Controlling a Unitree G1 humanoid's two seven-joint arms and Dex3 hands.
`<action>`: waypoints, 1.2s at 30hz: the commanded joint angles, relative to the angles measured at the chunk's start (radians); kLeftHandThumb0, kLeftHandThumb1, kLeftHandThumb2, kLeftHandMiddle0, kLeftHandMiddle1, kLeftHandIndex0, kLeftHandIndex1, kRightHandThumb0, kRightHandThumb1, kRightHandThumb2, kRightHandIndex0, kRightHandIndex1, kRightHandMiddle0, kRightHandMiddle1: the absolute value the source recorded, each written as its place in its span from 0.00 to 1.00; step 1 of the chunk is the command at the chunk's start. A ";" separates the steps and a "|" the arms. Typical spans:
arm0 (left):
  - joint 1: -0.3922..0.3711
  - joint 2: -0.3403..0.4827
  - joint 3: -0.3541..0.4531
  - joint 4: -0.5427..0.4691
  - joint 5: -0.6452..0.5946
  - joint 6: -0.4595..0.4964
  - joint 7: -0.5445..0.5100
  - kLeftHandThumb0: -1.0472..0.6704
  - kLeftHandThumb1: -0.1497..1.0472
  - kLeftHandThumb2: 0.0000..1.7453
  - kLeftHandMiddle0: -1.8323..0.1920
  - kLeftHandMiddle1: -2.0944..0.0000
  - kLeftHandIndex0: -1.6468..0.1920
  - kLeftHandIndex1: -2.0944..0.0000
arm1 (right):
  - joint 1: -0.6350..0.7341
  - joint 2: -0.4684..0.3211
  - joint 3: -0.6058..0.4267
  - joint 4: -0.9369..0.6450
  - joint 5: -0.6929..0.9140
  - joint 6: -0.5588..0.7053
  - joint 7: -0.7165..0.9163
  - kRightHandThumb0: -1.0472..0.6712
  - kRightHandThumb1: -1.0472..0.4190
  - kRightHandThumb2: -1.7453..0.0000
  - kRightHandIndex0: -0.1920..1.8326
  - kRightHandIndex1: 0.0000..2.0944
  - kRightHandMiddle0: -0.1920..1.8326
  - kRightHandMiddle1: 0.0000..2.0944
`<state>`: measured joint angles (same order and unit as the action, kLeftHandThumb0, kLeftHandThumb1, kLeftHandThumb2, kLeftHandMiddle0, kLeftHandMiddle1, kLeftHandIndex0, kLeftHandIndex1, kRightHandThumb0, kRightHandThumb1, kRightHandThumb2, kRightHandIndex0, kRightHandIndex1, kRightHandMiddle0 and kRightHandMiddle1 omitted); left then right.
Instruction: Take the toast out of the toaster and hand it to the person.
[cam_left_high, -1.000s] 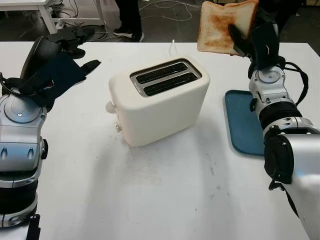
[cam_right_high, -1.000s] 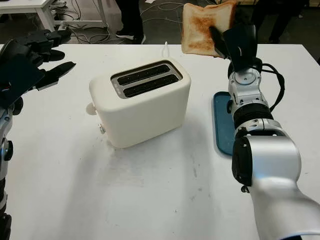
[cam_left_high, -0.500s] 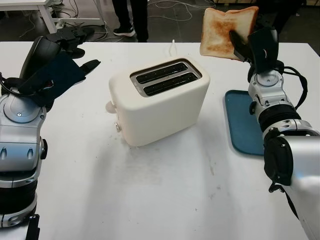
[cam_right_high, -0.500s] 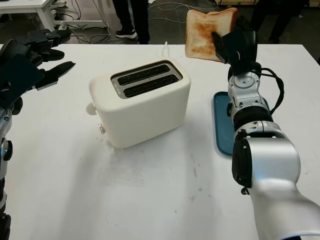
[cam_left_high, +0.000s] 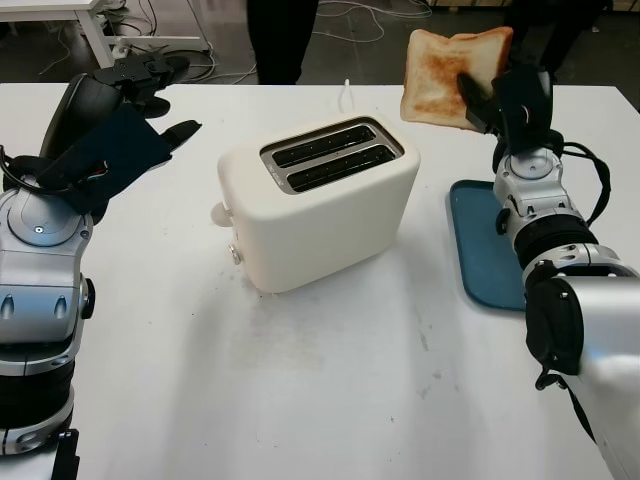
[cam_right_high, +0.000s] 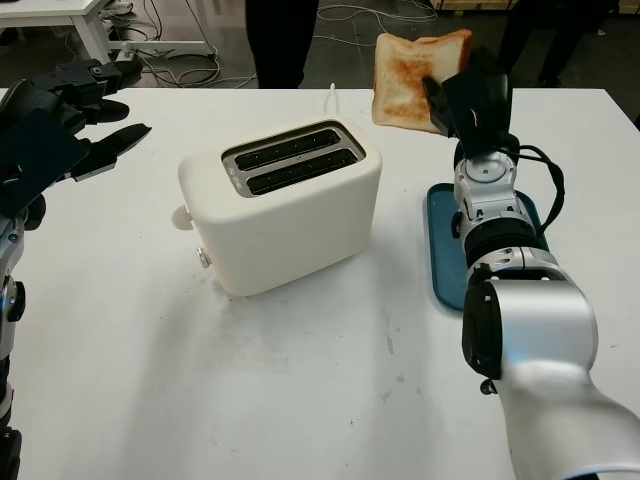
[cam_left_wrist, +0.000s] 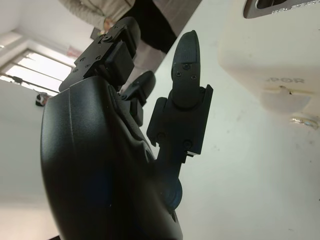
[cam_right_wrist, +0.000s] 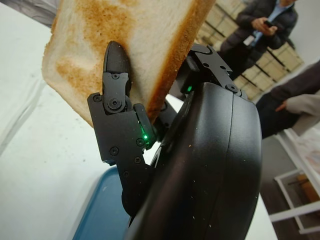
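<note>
Extraction done: right hand (cam_left_high: 505, 100) pinches the toast (cam_left_high: 450, 65), raised beyond the toaster (cam_left_high: 320, 200), whose slots look empty. Left hand (cam_left_high: 130, 110) open, idle beside it. Handover left; person (cam_left_high: 282, 30) stands past the toast.

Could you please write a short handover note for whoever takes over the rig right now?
Right hand: shut on the toast, holding it raised over the far right of the table, above the far end of the blue tray.
Left hand: open, in the air over the table's left side, holding nothing.
Toaster: mid-table, both slots look empty.
Done: toast is out of the toaster.
Left: pass it to a person; one stands at the far edge of the table, and no person's hand is reaching for it yet.
</note>
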<state>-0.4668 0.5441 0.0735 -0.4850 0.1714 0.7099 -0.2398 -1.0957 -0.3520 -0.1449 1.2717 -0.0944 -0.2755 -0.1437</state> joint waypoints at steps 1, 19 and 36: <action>-0.002 0.003 -0.004 -0.002 0.008 -0.009 -0.003 0.38 0.89 0.19 0.80 0.65 0.62 1.00 | 0.015 0.007 -0.008 -0.003 0.017 0.006 0.015 0.55 0.09 0.74 0.48 0.83 0.29 0.83; -0.007 -0.001 -0.002 -0.003 0.004 0.003 -0.002 0.38 0.89 0.19 0.81 0.64 0.63 1.00 | 0.043 0.033 -0.031 0.008 0.023 -0.001 0.033 0.55 0.09 0.75 0.48 0.83 0.31 0.83; 0.003 -0.002 0.005 0.003 0.003 -0.018 0.000 0.36 0.89 0.18 0.80 0.63 0.62 1.00 | 0.045 0.033 -0.043 0.009 0.024 -0.008 0.042 0.54 0.09 0.75 0.49 0.83 0.32 0.83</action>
<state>-0.4669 0.5426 0.0715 -0.4831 0.1713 0.7087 -0.2395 -1.0572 -0.3228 -0.1817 1.2782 -0.0856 -0.2757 -0.0968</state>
